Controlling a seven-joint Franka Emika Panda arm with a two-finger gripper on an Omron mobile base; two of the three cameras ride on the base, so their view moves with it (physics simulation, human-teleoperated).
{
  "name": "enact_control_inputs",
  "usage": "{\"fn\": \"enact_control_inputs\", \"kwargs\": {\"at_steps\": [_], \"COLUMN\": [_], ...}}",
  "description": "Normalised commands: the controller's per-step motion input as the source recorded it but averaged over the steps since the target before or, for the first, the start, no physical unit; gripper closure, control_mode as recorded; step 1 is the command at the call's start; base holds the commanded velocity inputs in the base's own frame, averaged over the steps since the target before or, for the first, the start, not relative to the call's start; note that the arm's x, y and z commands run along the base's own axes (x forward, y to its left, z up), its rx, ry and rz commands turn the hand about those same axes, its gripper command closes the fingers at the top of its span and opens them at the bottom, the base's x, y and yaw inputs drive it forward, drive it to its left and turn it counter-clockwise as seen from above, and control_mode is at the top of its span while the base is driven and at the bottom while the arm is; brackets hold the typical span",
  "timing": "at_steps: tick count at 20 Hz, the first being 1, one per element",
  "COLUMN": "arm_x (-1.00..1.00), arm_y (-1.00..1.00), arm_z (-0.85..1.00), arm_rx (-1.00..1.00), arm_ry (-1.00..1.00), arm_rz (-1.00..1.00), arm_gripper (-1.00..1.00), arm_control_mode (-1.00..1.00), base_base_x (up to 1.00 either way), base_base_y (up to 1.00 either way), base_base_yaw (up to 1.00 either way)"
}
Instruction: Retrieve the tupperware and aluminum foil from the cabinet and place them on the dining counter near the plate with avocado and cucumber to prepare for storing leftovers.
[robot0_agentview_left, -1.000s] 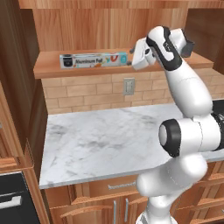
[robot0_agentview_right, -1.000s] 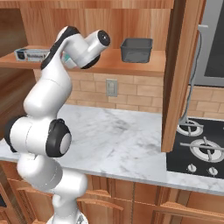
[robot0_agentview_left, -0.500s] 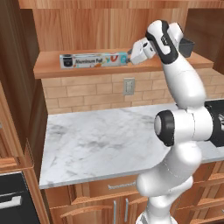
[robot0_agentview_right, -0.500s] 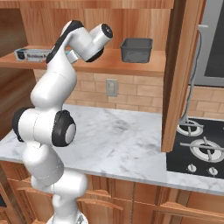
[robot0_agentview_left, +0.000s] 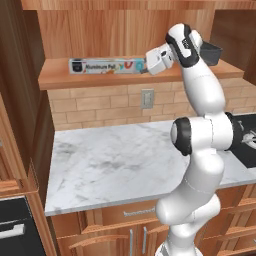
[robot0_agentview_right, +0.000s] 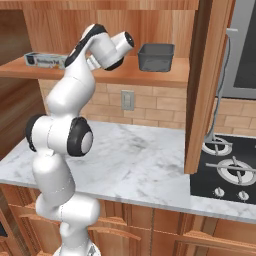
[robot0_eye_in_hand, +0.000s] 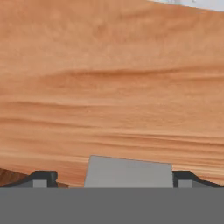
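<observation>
The aluminum foil (robot0_agentview_left: 106, 65) carton lies lengthwise on the shelf board of the wooden cabinet (robot0_agentview_left: 125, 30), and its left end shows past my arm (robot0_agentview_right: 44, 60). My gripper (robot0_agentview_left: 148, 64) hovers at the carton's right, red-and-teal end, just above the shelf. In the hand view its two fingertips (robot0_eye_in_hand: 42, 178) stand wide apart, open, over shelf wood with a grey block-like shape between them. The dark tupperware (robot0_agentview_right: 156, 56) stands upright on the same shelf further right, apart from the gripper. My wrist partly hides the tupperware (robot0_agentview_left: 212, 53) in the left base view.
A marble worktop (robot0_agentview_left: 130, 160) backed by tan brick with a wall outlet (robot0_agentview_left: 147, 98) lies below the shelf. A wooden cabinet side panel (robot0_agentview_right: 205, 85) hangs to the right, with a black stove (robot0_agentview_right: 227, 170) beyond it. Base cabinets with drawer handles (robot0_agentview_left: 135, 212) run beneath.
The wrist and upper links have swung higher and turned, while the hand stays close to the foil's right end on the shelf. The foil has shifted slightly toward the back of the shelf; the tupperware has not moved.
</observation>
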Motion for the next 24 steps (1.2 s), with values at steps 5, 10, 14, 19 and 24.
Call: {"fn": "enact_control_inputs", "kwargs": {"at_steps": [5,10,14,19,24], "arm_x": [0.15,0.09,0.02,0.00,0.00], "arm_y": [0.23,0.20,0.14,0.00,0.00], "arm_z": [-0.10,0.00,0.00,0.00,0.00], "arm_rx": [0.00,0.00,0.00,0.00,0.00], "arm_ry": [0.00,0.00,0.01,0.00,0.00], "arm_rz": [0.18,0.17,0.07,0.00,0.00], "arm_gripper": [-1.00,-1.00,1.00,1.00,1.00], "arm_control_mode": [-1.00,-1.00,-1.00,-1.00,-1.00], "base_base_x": [0.00,0.00,0.00,0.00,0.00], "base_base_y": [0.00,0.00,0.00,0.00,0.00], "base_base_yaw": [0.00,0.00,0.00,0.00,0.00]}}
